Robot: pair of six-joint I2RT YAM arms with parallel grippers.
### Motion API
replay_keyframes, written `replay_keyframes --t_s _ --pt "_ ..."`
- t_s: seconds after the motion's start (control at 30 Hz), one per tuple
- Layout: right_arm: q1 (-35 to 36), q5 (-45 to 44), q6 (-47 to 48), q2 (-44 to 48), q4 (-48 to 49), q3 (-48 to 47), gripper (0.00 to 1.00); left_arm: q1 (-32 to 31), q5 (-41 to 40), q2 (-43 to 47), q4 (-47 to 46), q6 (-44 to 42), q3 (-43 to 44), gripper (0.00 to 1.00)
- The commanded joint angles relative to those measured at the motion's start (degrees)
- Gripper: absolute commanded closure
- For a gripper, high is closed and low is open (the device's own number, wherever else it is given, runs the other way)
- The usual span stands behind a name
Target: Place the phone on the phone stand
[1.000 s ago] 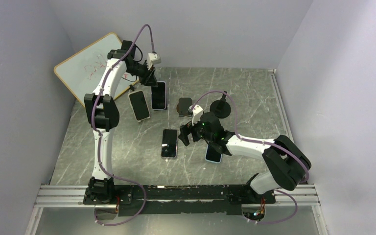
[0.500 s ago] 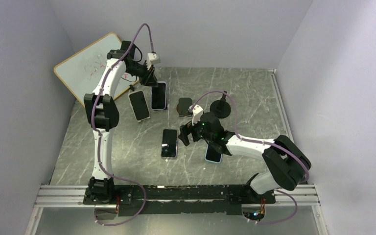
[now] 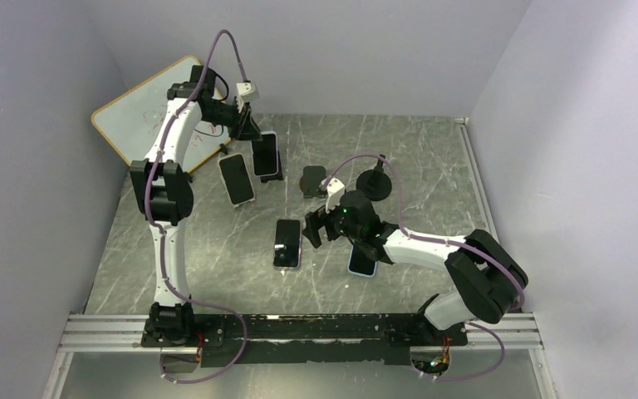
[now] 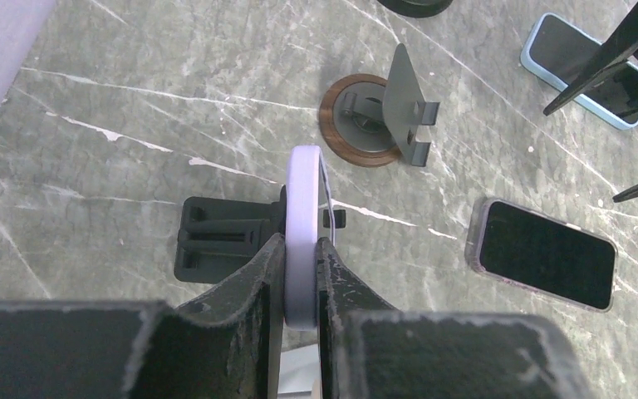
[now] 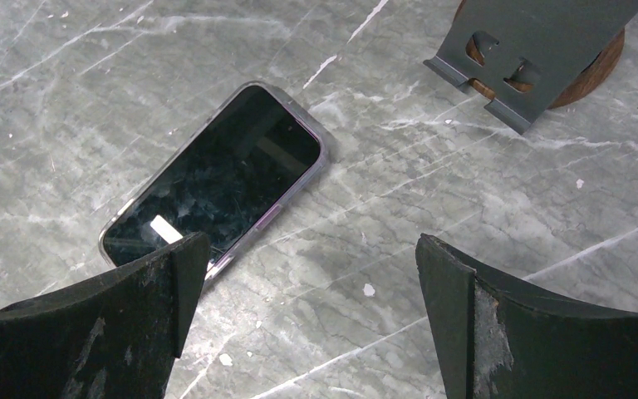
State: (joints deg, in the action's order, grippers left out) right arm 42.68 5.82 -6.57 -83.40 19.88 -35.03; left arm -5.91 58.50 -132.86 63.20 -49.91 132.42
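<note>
The lilac-cased phone (image 4: 303, 199) is upright, seen edge-on, at the right end of the low black phone stand (image 4: 216, 241); whether they touch is unclear.

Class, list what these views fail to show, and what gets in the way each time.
- Left wrist view: lavender phone is edge-on, screen unseen; it and the fingers cover part of the black stand.
- Top view: blue phone half under the right arm; whiteboard writing too small.
- Right wrist view: wooden-based stand cut by the top edge.
</note>
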Motion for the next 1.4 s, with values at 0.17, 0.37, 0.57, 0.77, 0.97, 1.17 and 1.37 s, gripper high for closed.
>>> replay_keyframes --t_s 0.17,0.37,0.57,0.77,0.97,1.17,1.37 --pt "-0.4 0.1 0.2 -0.4 1.1 -0.8 0.00 0.4 6.4 4.5 -8.8 3.5 -2.1 0.95" --pt "-0.4 0.1 0.2 -0.4 1.4 -0.7 0.00 0.8 7.3 6.5 -13.6 7.1 -5.9 0.95" --pt "-0.4 0.1 0.0 -0.3 1.8 -0.3 0.00 0.7 4.5 6.8 -16.5 11.6 -7.3 0.95" --pt "-0.4 -0.1 -0.1 -0.1 2.0 -0.2 0.00 0.6 0.5 9.5 -22.7 16.1 -13.4 0.95" --pt "-0.4 -0.1 -0.1 0.0 2.2 -0.1 0.00 0.1 -2.2 9.4 -24.2 17.6 -14.7 0.95" --pt "-0.4 -0.2 -0.2 0.1 2.2 0.1 0.00 0.0 -2.6 9.6 -26.0 18.0 -16.3 0.95" --pt "-0.4 -0.2 -0.1 0.0 2.3 0.1 0.00 0.0 -1.4 8.3 -25.8 16.7 -17.0 0.95"
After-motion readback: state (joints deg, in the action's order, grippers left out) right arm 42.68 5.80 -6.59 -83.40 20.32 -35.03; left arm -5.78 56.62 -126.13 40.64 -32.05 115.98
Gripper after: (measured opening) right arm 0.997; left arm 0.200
